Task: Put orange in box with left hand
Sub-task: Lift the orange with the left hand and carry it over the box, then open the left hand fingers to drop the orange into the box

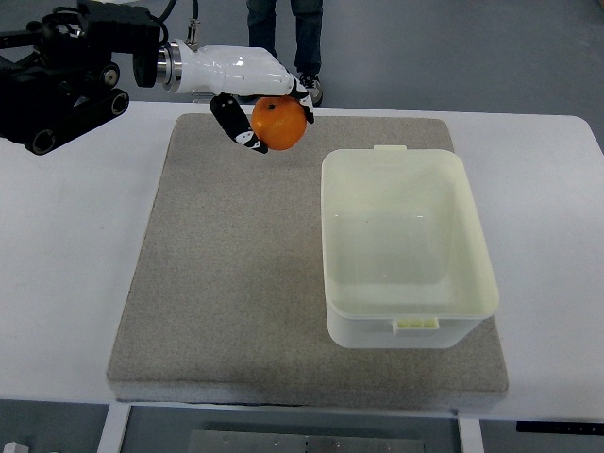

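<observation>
While the left hand (247, 94) reaches in from the picture's upper left, its white and black fingers (229, 121) curl around the orange (278, 123), gripping it. Fruit sits at the hand's fingertip end, slightly below the white palm, with dark fingers wrapping its left side and another fingertip touching its upper right. It appears lifted over the far edge of the grey mat (226, 283) that covers the white tabletop (75, 283). Off to the hand's right and nearer the camera stands the pale, open box (472, 236), only slightly apart from the orange, resting on the mat's right part. Beyond the hand, a person's legs (283, 28) stand by the tabletop.
</observation>
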Available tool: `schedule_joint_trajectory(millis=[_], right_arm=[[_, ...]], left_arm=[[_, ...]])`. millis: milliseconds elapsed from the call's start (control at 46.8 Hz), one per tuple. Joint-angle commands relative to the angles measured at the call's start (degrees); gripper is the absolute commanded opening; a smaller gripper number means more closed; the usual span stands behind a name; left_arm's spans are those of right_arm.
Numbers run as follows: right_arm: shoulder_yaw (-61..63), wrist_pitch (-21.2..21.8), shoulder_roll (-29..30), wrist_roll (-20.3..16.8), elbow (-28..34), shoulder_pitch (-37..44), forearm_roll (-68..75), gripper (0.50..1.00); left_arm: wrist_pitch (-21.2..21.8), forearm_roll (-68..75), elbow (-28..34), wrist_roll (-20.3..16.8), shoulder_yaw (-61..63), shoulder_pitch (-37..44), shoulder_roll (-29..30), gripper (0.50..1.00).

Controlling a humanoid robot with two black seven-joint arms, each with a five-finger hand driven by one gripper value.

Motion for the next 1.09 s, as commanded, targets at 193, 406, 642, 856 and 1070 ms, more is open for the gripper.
schedule_joint_trajectory(millis=[193, 406, 642, 856, 1070], right_arm=[[0.1, 0.0, 0.0, 0.0, 0.0, 0.0, 0.0, 0.932], [0.0, 0.0, 0.0, 0.0, 0.0, 0.0, 0.0, 0.932], [0.1, 0.0, 0.0, 0.0, 0.0, 0.0, 0.0, 0.932], [0.0, 0.0, 0.0, 0.0, 0.0, 0.0, 0.0, 0.932], [0.1, 0.0, 0.0, 0.0, 0.0, 0.0, 0.0, 0.932]], left_arm=[[-0.7, -0.4, -7.7, 0.0, -5.4, -0.7, -0.2, 0.5], [-1.0, -0.3, -12.9, 0.0, -5.7, -1.0, -1.3, 0.5], [-1.3, -0.2, -17.8, 0.0, -6.1, -1.7, -2.2, 0.5], [-1.7, 0.7, -20.6, 0.0, -6.0, -1.9, -3.4, 0.5], [-3.6, 0.8, -20.0, 0.0, -5.5, -1.3, -4.3, 0.5]])
